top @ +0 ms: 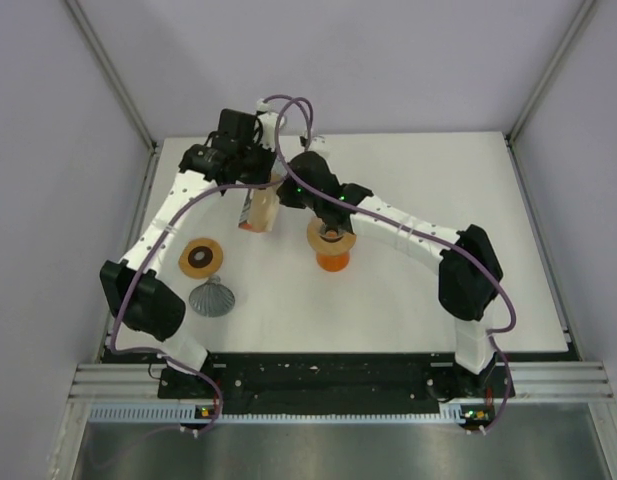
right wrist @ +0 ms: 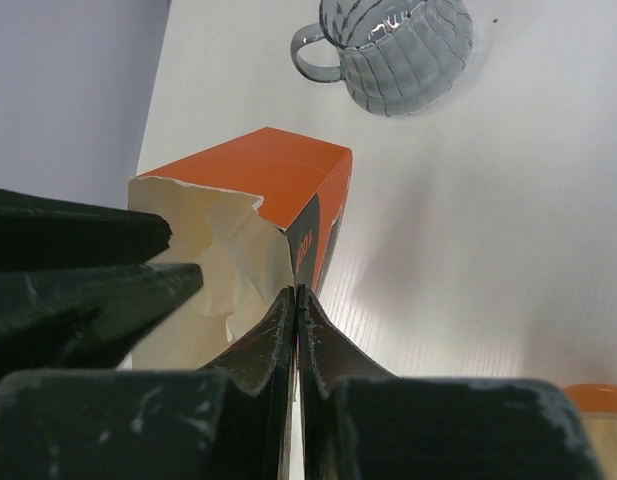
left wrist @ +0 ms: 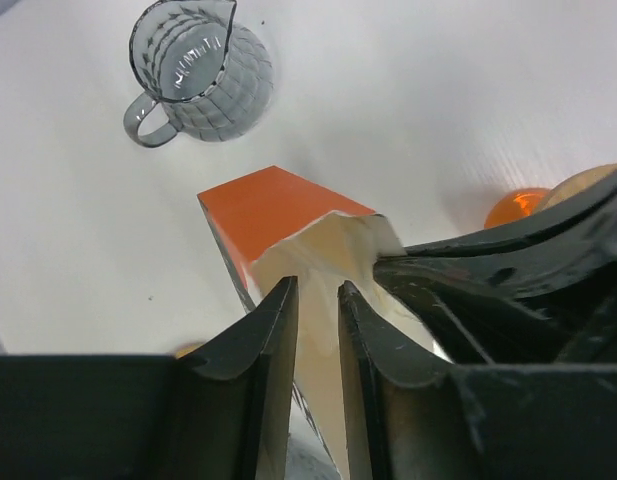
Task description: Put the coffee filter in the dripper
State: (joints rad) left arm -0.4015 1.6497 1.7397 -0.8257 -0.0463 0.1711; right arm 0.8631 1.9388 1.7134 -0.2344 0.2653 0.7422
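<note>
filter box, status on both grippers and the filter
Left straddles filter in box, grip unclear. Right shut at filter's edge. Dripper beside box, partly hidden.

Two arms (top: 160, 222) (top: 408, 232), one orange box (top: 258, 212) at centre, one orange dripper (top: 332, 250) right of it, one grey jug (top: 212, 297) lower left, one brown disc (top: 201, 257) above the jug.

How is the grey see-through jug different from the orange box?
The grey see-through ribbed jug is round with a handle and spout; the orange cardboard box has flat sides and sharp corners. The jug looks empty; the box is torn open with cream paper filters poking out. The jug stands alone on the white table; the box has the left gripper slightly open and right gripper shut at its top. Both are open on top.
</note>
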